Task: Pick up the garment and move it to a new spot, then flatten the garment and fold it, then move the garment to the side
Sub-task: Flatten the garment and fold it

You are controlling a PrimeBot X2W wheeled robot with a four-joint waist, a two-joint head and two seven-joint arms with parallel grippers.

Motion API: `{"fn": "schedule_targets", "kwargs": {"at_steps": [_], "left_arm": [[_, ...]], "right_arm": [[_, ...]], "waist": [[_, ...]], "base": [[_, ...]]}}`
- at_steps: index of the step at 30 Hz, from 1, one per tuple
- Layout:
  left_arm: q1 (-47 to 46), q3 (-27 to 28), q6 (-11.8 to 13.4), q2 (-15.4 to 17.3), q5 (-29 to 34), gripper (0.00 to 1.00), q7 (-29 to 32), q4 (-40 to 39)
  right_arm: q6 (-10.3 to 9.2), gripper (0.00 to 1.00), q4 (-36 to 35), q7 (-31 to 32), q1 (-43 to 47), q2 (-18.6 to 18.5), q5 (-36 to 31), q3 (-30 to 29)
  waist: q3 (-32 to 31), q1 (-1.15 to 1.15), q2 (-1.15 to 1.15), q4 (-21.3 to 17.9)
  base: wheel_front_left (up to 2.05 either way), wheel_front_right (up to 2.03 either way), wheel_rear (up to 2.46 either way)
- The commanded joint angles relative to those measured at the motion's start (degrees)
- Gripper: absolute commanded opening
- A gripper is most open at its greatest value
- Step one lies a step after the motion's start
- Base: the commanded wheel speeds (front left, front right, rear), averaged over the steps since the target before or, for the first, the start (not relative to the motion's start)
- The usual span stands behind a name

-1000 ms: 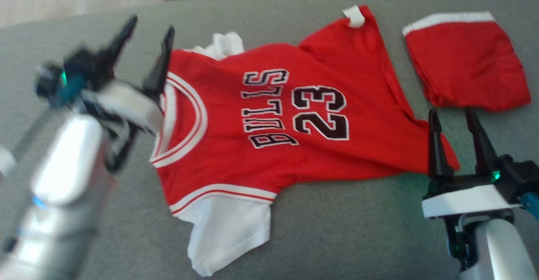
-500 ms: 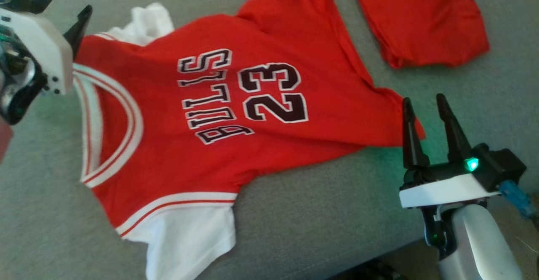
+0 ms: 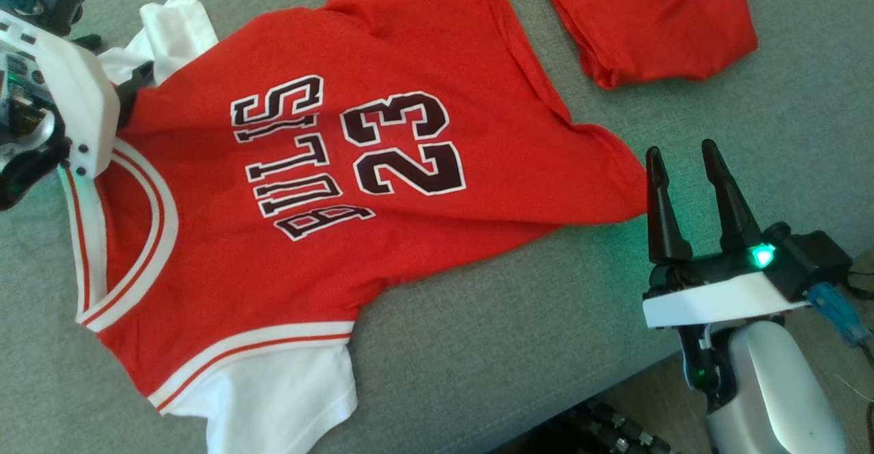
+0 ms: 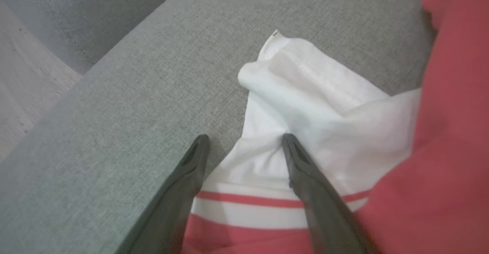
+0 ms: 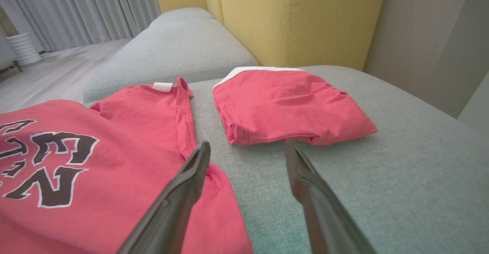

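L gripper (image 4: 244,137), jaws apart, over white garment sleeve (image 4: 317,89)

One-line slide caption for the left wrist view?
Open left pincer poised at the crumpled white sleeve of a red-and-white jersey on a grey fabric sofa cushion.

Tapered black jaws, white bracket (image 3: 710,302), green light (image 3: 763,256) (blue cable (image 3: 834,308) beside it), pale forearm (image 3: 778,386).

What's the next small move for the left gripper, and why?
Probably close the left gripper on the white sleeve and tug it outward. Its jaws are open, one finger over the sleeve's base, one just off its edge; the sleeve lies bunched on the sofa cushion while the rest of the jersey looks mostly flat.
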Motion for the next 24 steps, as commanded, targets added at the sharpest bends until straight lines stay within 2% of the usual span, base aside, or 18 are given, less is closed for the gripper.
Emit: {"fn": "schedule_targets", "kwargs": {"at_steps": [1,2,3,4,6,9,14,19,23,24], "left_arm": [[-1.03,0.47,0.10,3.14,-0.75,1.00,1.20,-0.28],[-1.01,-0.28,0.10,3.33,-2.04,1.00,1.96,-0.24],[-1.04,-0.89,0.10,3.51,-3.36,0.71,2.80,-0.20],[-1.22,-1.56,0.10,3.74,-4.31,0.00,3.41,-0.40],[-2.27,-2.11,0.10,4.39,-4.89,0.00,2.60,-0.30],[-4.97,-0.54,0.67,4.36,-2.93,0.00,-3.76,2.98],[-9.33,2.12,6.32,2.39,2.63,0.00,-17.30,10.82],[-13.27,3.88,9.83,0.72,5.70,0.00,-27.26,17.59],[-15.15,4.38,9.59,-1.20,6.47,0.00,-32.17,21.70],[-15.41,4.30,9.59,-1.69,6.74,0.74,-33.09,22.67]], "right_arm": [[-0.11,1.00,-1.77,-0.61,-0.26,-0.31,0.19,0.99],[-0.11,1.00,-1.77,-0.61,-0.26,-0.31,0.13,0.98],[-0.11,1.00,-1.76,-0.61,-0.29,-0.31,0.06,0.94],[-0.11,1.00,-1.78,-0.61,-0.35,-0.31,0.01,0.86],[-0.11,1.00,-1.82,-0.62,-0.48,-0.31,-0.08,0.66],[-0.11,1.00,-1.92,-0.62,-0.70,-0.31,-0.35,0.62],[-0.11,1.00,-1.86,-0.62,-0.90,-0.31,-0.59,1.19],[-0.11,1.00,-1.76,-0.62,-0.93,-0.31,-0.69,1.79],[-0.11,1.00,-1.59,-0.62,-0.88,-0.31,-0.87,1.96],[-0.11,1.00,-1.53,-0.62,-0.85,-0.31,-0.93,1.96]], "waist": [[0.01,0.00,0.00,-0.06],[-0.02,0.00,0.00,-0.08],[-0.07,0.00,0.00,-0.07],[-0.10,0.00,0.00,-0.03],[-0.05,0.00,0.00,0.11],[0.13,0.00,0.00,0.39],[0.10,0.00,0.00,0.72],[0.01,0.00,0.00,0.67],[-0.15,0.00,0.00,0.72],[-0.19,0.00,0.00,0.82]], "base": [[0.00,0.00,0.00],[0.00,0.00,0.00],[0.00,0.00,0.00],[0.00,0.00,0.00],[0.00,0.00,0.00],[0.00,0.00,0.00],[0.00,0.00,0.00],[0.00,0.00,0.00],[0.00,0.00,0.00],[0.00,0.00,0.00]]}}
